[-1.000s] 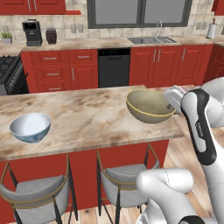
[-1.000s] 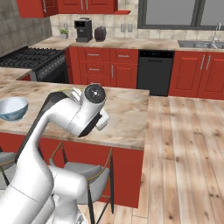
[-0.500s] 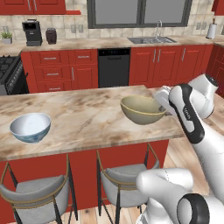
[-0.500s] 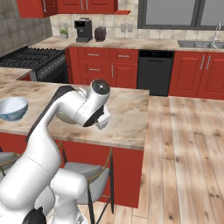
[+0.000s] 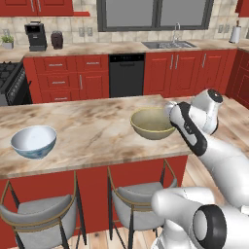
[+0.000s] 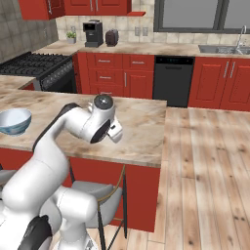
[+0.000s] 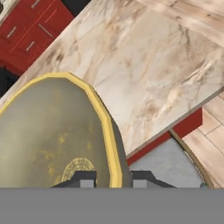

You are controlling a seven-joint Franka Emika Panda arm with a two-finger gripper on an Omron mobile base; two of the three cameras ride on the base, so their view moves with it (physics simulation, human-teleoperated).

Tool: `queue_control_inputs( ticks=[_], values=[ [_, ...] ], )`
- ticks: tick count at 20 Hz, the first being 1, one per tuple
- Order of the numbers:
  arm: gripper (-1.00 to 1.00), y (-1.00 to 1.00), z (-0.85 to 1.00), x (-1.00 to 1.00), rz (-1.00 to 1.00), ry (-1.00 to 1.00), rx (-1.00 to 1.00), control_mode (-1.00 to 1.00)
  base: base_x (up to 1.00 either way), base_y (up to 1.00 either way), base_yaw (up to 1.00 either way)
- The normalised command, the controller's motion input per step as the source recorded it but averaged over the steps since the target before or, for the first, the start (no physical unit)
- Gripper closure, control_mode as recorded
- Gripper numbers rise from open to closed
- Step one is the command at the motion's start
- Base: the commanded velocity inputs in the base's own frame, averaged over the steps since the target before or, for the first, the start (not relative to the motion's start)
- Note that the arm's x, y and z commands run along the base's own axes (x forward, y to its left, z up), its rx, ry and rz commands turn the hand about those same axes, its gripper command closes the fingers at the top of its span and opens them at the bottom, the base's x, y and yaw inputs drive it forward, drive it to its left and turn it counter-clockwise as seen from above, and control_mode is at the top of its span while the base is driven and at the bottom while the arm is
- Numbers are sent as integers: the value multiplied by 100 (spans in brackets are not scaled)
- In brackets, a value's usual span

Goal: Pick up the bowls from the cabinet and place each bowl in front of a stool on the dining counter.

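One olive-tan bowl [image 5: 152, 123], its rim pinched in the claw [image 7: 113, 178], hangs low over the desk's [image 5: 92, 131] right end, above the right stool [image 5: 138, 206].

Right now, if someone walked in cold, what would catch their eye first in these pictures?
First, the olive-tan bowl with the yellowish rim, pinched at its rim by the white arm's two-finger gripper, over the right part of the beige-brown veined marble dining counter. Next, the white bowl with blue patterning resting on that counter's left end. Below the counter's red front stand two grey-seated stools, one beneath each bowl.
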Motion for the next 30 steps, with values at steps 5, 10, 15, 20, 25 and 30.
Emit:
queue_control_inputs(
  ticks=[5, 10, 15, 20, 25, 30],
  values=[
    [100, 0, -24, 22, -9, -6, -13, -100, 0, 0, 0],
    [100, 0, 0, 19, -5, 5, 0, -100, 0, 0, 0],
    [100, 0, 0, 25, -3, 7, 1, -100, 0, 0, 0],
    [100, 0, -2, 24, 0, 10, 8, -100, 0, 0, 0],
    [100, 0, -17, 21, 0, 4, 13, -100, 0, 0, 0],
    [100, 0, -36, 24, 0, 0, 4, -100, 0, 0, 0]
  ],
)
